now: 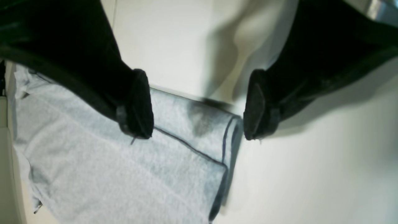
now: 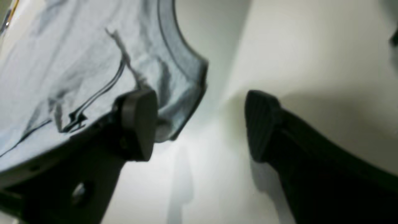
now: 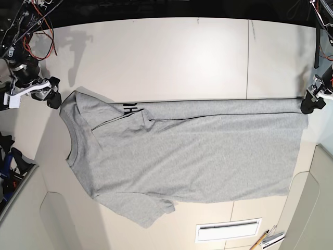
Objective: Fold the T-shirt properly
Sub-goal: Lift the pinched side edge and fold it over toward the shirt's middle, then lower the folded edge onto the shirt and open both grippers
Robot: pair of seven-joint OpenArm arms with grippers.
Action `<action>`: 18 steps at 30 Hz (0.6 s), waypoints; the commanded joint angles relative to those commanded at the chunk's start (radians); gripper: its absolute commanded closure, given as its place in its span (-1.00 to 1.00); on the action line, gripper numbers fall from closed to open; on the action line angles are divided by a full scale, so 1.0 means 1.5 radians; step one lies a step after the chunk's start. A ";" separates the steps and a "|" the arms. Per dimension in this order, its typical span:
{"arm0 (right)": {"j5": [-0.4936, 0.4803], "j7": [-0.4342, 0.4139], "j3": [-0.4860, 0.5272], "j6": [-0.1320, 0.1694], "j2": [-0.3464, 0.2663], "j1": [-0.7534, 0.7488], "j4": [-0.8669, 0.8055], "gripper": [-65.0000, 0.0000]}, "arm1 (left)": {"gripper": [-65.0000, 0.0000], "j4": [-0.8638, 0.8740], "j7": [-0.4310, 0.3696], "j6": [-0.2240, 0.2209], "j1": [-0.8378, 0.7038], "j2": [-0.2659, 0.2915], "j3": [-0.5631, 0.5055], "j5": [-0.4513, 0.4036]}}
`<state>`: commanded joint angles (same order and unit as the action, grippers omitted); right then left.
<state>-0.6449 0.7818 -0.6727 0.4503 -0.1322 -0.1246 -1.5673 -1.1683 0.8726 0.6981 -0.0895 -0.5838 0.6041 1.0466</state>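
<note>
The light grey T-shirt [image 3: 187,151] lies flat on the white table [image 3: 171,57], neck to the left and hem to the right. Its far edge is folded over in a strip, and a bit of black lettering [image 3: 130,108] shows there. My right gripper [image 3: 52,97] is open and empty just off the shirt's far left shoulder corner. In the right wrist view [image 2: 200,124] the shirt [image 2: 77,62] lies beside one finger [image 2: 140,124]. My left gripper [image 3: 310,105] is open and empty at the far hem corner. In the left wrist view [image 1: 197,107] it hovers over the hemmed corner [image 1: 199,149].
Panel seams cross the table top. A white slotted vent [image 3: 228,230] sits near the front edge, with a pencil and small tools [image 3: 268,239] to its right. Red wires and arm hardware [image 3: 26,31] stand at the far left corner.
</note>
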 joint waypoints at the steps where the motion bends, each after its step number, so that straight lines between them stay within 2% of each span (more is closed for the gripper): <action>1: -0.012 0.000 0.002 0.007 0.000 0.000 0.018 -0.34 | -0.48 0.000 -0.001 0.000 0.000 0.004 0.000 -0.011; 4: -0.041 0.000 0.005 0.035 0.000 0.004 0.059 -0.34 | -0.48 0.000 -0.001 0.000 0.000 0.017 -0.002 -0.021; 7: -0.052 0.001 0.010 0.045 0.002 0.015 0.076 -0.34 | -0.48 0.000 -0.014 0.000 0.000 0.024 -0.003 -0.033; 12: -0.051 0.000 0.061 0.047 0.002 0.020 0.077 -0.34 | -0.48 0.001 -0.036 0.000 0.001 0.032 -0.003 -0.062; 15: -0.046 -0.016 0.106 0.046 0.004 0.020 0.077 -0.34 | -0.48 0.001 -0.059 0.000 0.001 0.041 -0.005 -0.098; 18: -0.022 -0.018 0.119 0.041 0.029 0.031 0.077 -0.34 | -0.48 0.001 -0.061 0.000 0.001 0.042 -0.037 -0.103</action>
<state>-0.6781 0.7555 -0.4942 0.5121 -0.0887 -0.0776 -1.4513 -1.1675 0.7807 0.6981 -0.0883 -0.5209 0.5484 0.8921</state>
